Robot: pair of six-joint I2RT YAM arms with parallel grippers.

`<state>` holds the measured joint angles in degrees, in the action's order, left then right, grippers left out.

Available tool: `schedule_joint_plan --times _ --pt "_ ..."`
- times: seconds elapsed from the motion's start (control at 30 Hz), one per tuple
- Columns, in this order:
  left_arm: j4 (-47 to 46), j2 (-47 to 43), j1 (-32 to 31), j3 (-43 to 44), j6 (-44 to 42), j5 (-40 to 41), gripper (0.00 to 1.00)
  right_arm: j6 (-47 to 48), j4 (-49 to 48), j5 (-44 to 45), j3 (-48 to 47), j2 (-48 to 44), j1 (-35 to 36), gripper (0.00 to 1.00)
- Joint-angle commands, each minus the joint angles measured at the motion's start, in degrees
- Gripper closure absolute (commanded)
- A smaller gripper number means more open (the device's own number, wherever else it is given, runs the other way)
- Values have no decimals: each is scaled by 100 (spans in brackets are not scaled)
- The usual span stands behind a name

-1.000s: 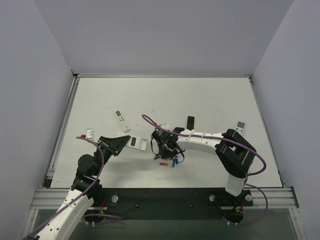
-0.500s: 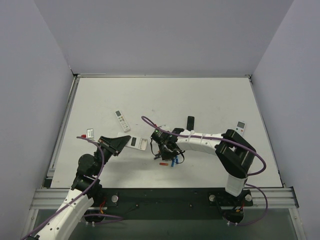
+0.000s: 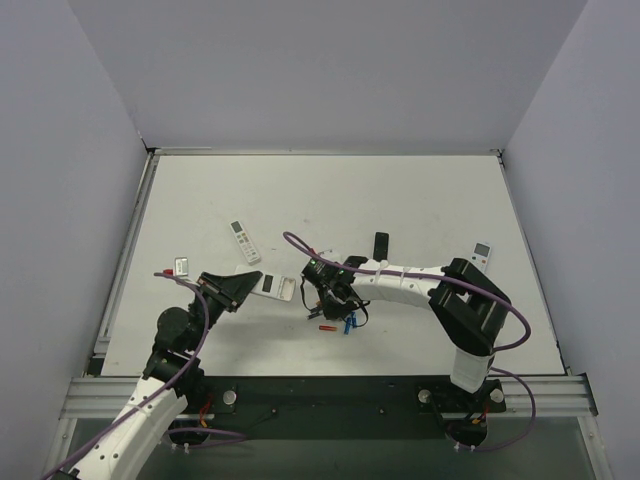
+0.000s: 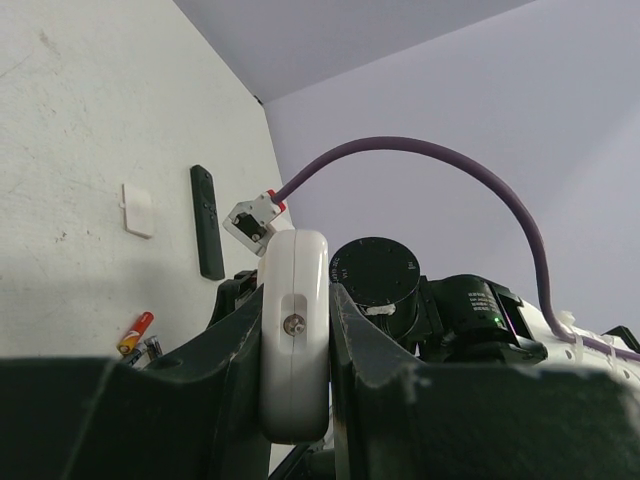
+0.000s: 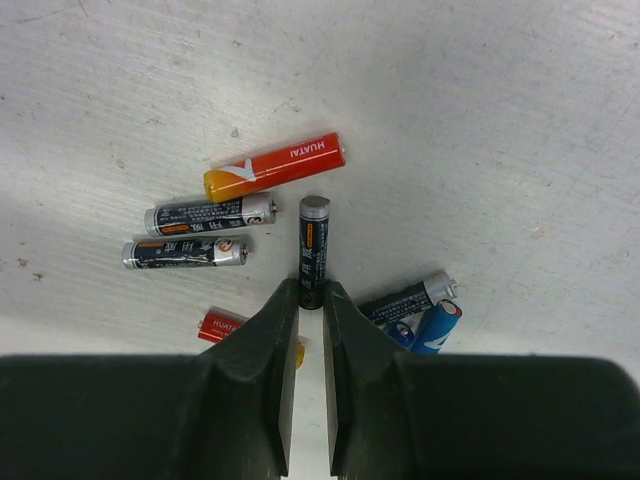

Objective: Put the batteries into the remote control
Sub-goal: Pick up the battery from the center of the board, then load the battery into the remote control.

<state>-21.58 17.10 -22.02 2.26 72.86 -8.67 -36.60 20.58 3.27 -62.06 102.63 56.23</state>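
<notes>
My left gripper (image 3: 240,288) is shut on the white remote control (image 3: 272,285) and holds it on edge; in the left wrist view the remote (image 4: 293,330) stands clamped between both fingers. My right gripper (image 3: 333,300) is over the batteries (image 3: 338,325). In the right wrist view its tips (image 5: 311,296) are shut on the end of a dark grey battery (image 5: 313,245). Around it lie an orange-red battery (image 5: 275,166), two dark grey ones (image 5: 208,214) (image 5: 185,252), a red one (image 5: 222,324), another dark one (image 5: 410,298) and a blue one (image 5: 436,328).
A slim white remote with grey buttons (image 3: 244,241) lies at the back left. A black remote (image 3: 381,244) lies behind the right arm. A small white remote (image 3: 481,251) sits at the right. My left wrist camera is near the left edge.
</notes>
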Motion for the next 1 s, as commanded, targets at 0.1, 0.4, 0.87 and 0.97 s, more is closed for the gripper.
schedule_joint_plan --times 0.1,0.4,0.87,0.97 --pt "-487 214 22 -209 0 -4 100 -84 306 166 107 -523 -24 100" --pt "-1418 1162 14 11 -334 93 100 -14 939 -458 -244 -1832 -173 100" --pt "-2833 2350 -57 266 -422 480 100 -778 1027 -1161 -1553 -2002 -217 100" --pt "-2957 2394 -65 283 -404 594 100 -963 914 -1477 -1747 -1739 -226 100"
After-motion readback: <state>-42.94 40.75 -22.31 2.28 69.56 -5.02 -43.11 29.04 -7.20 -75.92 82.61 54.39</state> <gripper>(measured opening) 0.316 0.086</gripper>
